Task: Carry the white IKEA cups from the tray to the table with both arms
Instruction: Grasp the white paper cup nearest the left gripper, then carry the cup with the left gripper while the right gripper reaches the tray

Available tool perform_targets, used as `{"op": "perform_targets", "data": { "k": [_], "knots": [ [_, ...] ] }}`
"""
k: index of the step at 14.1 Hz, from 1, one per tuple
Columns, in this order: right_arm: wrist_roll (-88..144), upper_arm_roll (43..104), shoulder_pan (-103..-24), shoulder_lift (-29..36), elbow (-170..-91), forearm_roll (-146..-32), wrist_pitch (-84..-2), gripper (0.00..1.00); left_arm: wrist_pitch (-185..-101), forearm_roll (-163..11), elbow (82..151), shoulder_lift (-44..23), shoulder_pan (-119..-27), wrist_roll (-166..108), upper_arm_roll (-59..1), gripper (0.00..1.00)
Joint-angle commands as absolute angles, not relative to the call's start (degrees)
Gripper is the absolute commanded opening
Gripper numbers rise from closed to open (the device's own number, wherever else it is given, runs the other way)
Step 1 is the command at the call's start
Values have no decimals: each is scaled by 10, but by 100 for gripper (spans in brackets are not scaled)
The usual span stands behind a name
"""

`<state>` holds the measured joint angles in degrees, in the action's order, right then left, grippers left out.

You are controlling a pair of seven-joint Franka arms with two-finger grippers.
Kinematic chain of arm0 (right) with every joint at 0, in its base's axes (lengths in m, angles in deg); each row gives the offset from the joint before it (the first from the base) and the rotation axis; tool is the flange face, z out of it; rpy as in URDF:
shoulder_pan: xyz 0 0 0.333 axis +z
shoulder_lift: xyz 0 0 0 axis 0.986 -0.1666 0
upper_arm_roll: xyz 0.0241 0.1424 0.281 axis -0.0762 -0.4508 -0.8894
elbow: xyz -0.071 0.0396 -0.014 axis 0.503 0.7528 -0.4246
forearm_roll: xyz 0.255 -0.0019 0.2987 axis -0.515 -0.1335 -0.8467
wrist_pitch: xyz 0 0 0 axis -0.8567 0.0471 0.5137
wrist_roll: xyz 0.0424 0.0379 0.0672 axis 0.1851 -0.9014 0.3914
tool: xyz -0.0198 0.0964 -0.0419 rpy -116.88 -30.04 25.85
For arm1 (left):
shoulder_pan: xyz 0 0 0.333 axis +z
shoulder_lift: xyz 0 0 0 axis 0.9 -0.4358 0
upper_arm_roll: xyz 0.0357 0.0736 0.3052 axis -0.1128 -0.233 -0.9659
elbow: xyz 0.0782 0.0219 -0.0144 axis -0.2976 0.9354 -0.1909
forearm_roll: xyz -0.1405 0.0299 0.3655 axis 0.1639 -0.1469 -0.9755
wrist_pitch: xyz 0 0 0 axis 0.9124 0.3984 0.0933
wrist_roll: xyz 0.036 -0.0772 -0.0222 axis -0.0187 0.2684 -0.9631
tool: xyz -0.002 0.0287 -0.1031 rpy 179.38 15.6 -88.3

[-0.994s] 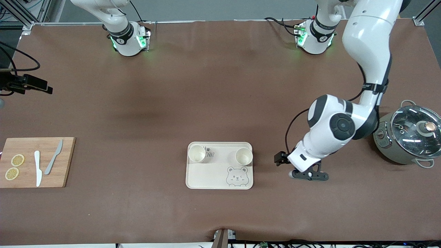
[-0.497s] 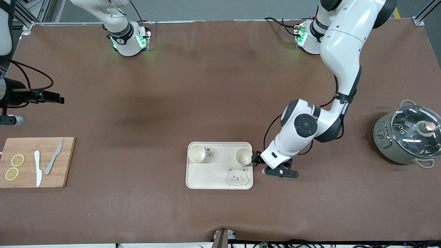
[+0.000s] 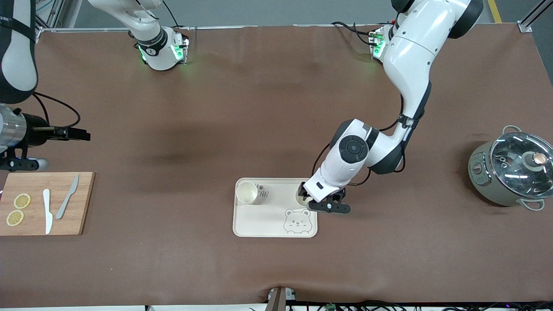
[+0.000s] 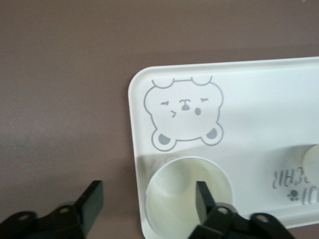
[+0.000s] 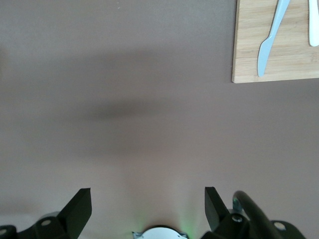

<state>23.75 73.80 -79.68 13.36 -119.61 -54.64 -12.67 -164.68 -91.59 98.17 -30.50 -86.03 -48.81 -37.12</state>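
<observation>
Two white cups stand on the cream bear tray [image 3: 276, 216]. One cup [image 3: 247, 192] stands free at the tray's corner toward the right arm's end. The other cup [image 3: 301, 198] is partly hidden under my left gripper [image 3: 322, 203]. In the left wrist view the left gripper [image 4: 147, 201] is open. One of its fingers [image 4: 202, 199] is inside that cup [image 4: 174, 194], and the other is over the table just off the tray [image 4: 259, 99]. The first cup's rim [image 4: 311, 160] shows at that view's edge. My right gripper [image 3: 19, 164] [image 5: 147, 206] is open and empty over the bare table beside the cutting board.
A wooden cutting board [image 3: 82, 216] [image 5: 249, 50] with two lemon slices [image 3: 18, 209], a white knife [image 3: 47, 211] and a grey knife [image 3: 67, 196] lies at the right arm's end. A grey-green lidded pot [image 3: 510, 170] stands at the left arm's end.
My left gripper has moved from near the pot to the tray and now straddles the wall of one cup. My right arm has come farther into view above the cutting board.
</observation>
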Motion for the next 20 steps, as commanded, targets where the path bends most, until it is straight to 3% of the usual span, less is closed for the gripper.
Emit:
{"op": "perform_targets", "data": {
  "k": [1,3,4,9,14,20],
  "knots": [
    [201,737,-788,124,-1207,-555,-141,100,-1643,-939,968,-326,-876,-500,-381,40],
    [165,737,-777,125,-1220,-574,-139,100,-1642,-945,971,-324,-878,-500,-381,9],
    [138,737,-768,125,-1225,-593,-141,100,-1638,-947,971,-321,-875,-501,-381,0],
    [-12,737,-678,105,-1231,-645,-223,100,-1600,-948,967,-299,-873,-497,-381,0],
    [-163,736,-584,41,-1225,-673,-367,100,-1475,-941,992,-198,-806,-484,-372,0],
    [-302,737,-518,-37,-1199,-674,-460,100,-1466,-930,1170,-74,-658,-409,-358,0]
  ]
}}
